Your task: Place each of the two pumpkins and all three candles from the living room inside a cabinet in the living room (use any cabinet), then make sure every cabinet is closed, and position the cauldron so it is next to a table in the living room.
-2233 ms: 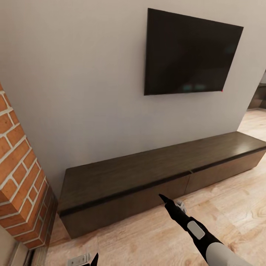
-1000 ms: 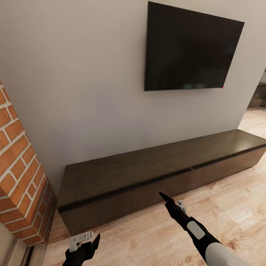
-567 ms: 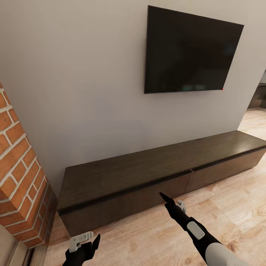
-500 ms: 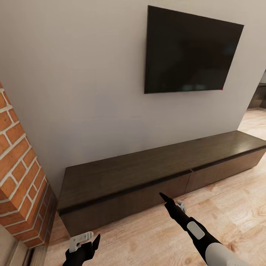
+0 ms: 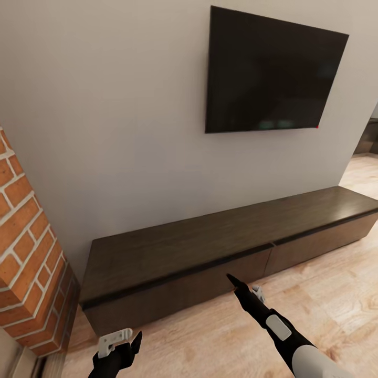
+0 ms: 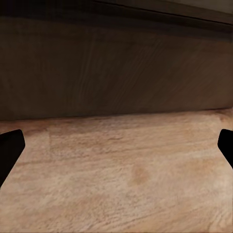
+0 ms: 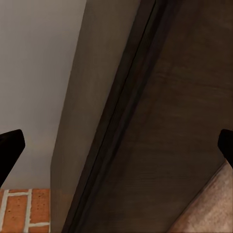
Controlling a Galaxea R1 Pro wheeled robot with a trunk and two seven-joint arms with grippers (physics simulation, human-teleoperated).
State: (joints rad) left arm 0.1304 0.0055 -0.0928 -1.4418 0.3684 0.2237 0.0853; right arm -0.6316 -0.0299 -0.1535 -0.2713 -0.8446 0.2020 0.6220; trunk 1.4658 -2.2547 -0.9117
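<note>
A long, low dark wood cabinet (image 5: 210,247) stands against the grey wall under a black television (image 5: 273,73), all drawer fronts shut. Both tools are spread and empty: the left tool (image 5: 123,341) hovers low over the floor, the right tool (image 5: 244,289) just before the front (handleless, likely stiff). The top groove looks the best place to pull.

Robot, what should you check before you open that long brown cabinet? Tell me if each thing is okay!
1. Long, low dark brown wood cabinet within view: ok.
2. Its drawer fronts shut: ok.
3. Right claw open, empty, close to the cabinet front: ok.
4. Left claw open, empty, low over the pale wood floor: ok.
5. Right claw touching the drawer front: cannot tell.
6. Pumpkins or candles in hand to store: not ok.
</note>
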